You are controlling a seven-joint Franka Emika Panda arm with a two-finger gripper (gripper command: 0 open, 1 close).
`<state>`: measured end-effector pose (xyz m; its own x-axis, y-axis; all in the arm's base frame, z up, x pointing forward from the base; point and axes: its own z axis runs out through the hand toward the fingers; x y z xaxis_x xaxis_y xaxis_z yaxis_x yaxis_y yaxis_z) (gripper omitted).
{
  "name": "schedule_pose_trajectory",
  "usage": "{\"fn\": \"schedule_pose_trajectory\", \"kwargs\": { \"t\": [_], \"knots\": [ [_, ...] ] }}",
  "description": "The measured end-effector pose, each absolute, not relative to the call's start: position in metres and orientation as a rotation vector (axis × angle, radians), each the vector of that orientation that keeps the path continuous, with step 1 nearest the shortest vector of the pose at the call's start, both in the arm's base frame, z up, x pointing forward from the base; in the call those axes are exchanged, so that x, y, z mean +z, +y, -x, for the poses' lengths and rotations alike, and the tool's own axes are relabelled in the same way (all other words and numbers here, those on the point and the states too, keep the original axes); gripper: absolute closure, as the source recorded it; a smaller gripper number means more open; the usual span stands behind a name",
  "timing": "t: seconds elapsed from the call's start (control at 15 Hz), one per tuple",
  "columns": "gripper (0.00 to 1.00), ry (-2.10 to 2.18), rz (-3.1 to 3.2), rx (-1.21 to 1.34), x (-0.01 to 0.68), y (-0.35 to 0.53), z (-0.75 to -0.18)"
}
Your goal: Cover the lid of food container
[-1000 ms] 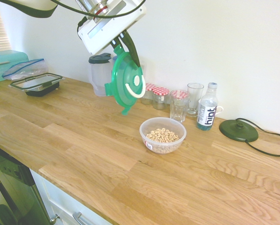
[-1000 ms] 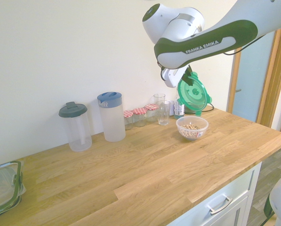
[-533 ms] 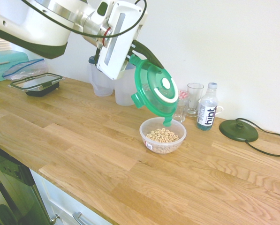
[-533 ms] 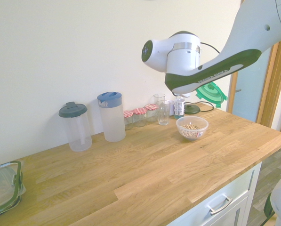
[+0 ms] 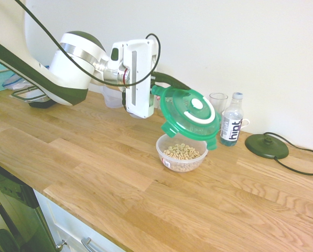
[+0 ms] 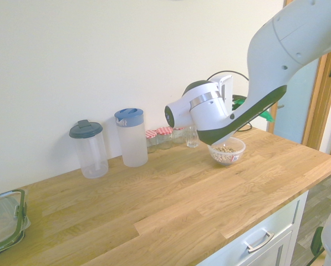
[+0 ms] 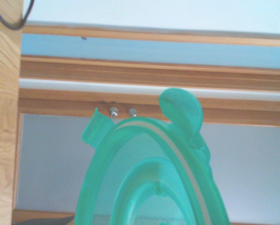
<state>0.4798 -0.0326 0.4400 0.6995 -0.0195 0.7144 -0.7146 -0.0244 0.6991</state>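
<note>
Bright, even daylight filled both wide views, and the white wall washed out almost to pure glare. The wooden counter carried a soft sheen with only faint shadows, one pale smudge under the cereal bowl. Edges bowed slightly from the wide lenses. Up close, the wrist view was hazy, and the green lid looked soft and glowed with light passing through it.
</note>
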Motion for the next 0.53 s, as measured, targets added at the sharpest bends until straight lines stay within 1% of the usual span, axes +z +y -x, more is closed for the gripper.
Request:
{"fn": "schedule_pose_trajectory", "kwargs": {
  "t": [0.53],
  "knots": [
    [1.00, -0.608, -1.508, 0.616, 0.396, -0.023, -0.503]
  ]
}}
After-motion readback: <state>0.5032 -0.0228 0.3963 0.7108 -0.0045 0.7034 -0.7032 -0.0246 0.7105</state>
